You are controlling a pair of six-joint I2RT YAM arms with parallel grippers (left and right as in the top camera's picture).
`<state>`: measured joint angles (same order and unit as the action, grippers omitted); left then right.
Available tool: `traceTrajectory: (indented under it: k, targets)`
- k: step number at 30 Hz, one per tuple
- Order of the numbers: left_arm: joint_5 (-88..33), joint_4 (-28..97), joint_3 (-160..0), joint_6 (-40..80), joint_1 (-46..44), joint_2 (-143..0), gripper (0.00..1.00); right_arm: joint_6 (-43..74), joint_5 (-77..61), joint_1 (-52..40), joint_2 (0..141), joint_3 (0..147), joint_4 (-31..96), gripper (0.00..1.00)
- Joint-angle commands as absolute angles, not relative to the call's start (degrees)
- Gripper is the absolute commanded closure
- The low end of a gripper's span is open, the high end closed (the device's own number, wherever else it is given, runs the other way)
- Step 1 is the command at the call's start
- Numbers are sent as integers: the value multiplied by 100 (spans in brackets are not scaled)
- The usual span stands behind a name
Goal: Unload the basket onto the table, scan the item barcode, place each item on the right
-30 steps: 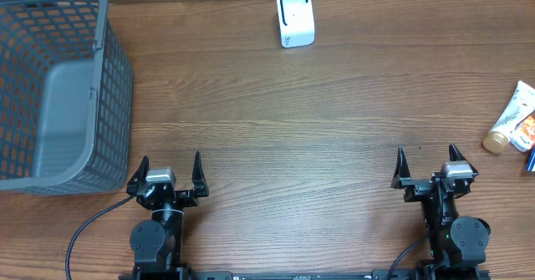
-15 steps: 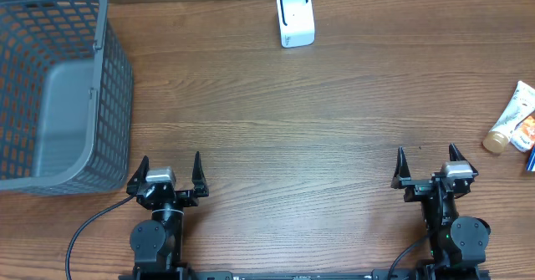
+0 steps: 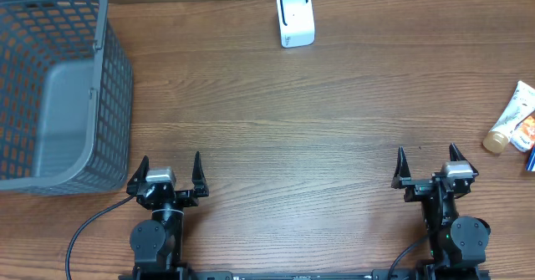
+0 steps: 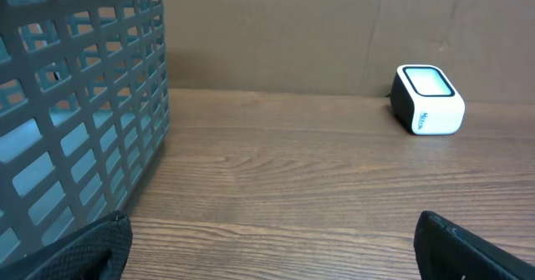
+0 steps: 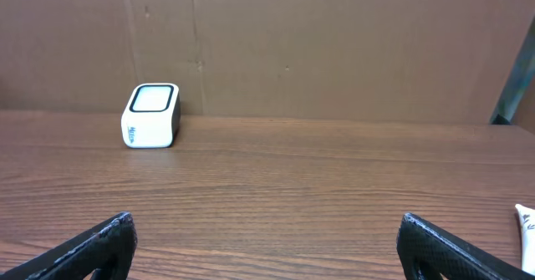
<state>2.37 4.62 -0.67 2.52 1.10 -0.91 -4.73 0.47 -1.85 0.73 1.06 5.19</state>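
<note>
The white barcode scanner (image 3: 295, 18) with a dark-rimmed window stands at the back middle of the wooden table; it also shows in the left wrist view (image 4: 427, 101) and the right wrist view (image 5: 152, 115). The item, a white tube with a tan cap (image 3: 506, 126), lies at the table's right edge, and a corner of it shows in the right wrist view (image 5: 527, 224). My left gripper (image 3: 170, 161) (image 4: 272, 234) and right gripper (image 3: 426, 155) (image 5: 266, 230) hover near the front edge. Both are open and empty, far from the tube and the scanner.
A large grey mesh basket (image 3: 110, 79) fills the back left, close beside my left gripper (image 4: 109, 113). An orange-and-white pack (image 3: 527, 132) and a blue object (image 3: 531, 160) lie next to the tube. A brown cardboard wall (image 5: 334, 38) backs the table.
</note>
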Motion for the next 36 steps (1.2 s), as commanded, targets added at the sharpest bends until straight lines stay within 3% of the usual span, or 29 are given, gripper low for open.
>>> traceTrajectory:
  k: [1, 36]
  targets:
    - [191, 438, -30, 126, 75, -21, 0, -495, 126, -154, 16, 47, 491, 0]
    - [189, 438, -30, 126, 75, -21, 0, -456, 137, -154, 16, 47, 482, 0]
